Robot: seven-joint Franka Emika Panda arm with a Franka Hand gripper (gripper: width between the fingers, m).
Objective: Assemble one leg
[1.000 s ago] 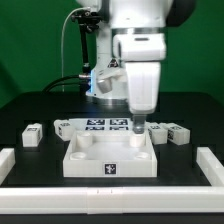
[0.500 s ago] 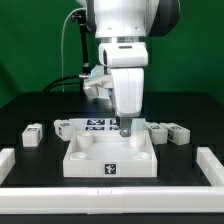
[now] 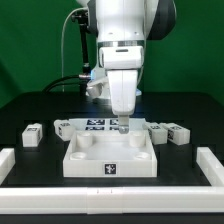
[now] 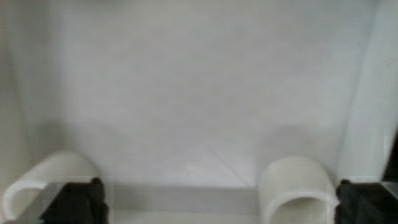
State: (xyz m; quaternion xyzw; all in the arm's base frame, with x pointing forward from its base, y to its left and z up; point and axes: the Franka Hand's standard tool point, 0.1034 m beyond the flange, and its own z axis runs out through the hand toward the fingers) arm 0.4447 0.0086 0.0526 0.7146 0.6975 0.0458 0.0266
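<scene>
My gripper (image 3: 121, 127) hangs over the back edge of the large white square tray (image 3: 110, 158), in front of the marker board (image 3: 95, 125). In the wrist view the gripper (image 4: 178, 195) is open, with two black fingertips (image 4: 302, 185) apart and only the white tray surface (image 4: 196, 90) between them. One small white leg (image 3: 33, 134) with a tag lies at the exterior view's left of the tray. Two more legs (image 3: 160, 130) (image 3: 178, 134) lie at the exterior view's right, behind the tray. None is touched by the gripper.
Low white rails border the work area at the exterior view's left (image 3: 6, 163), right (image 3: 211, 165) and front (image 3: 110, 207). A small white block (image 3: 61, 127) sits at the marker board's left end. The arm's base and cables (image 3: 75, 60) stand at the back.
The arm has moved toward the exterior view's left, from over the tray's back right corner to over the middle of its back edge. The parts on the table have not moved.
</scene>
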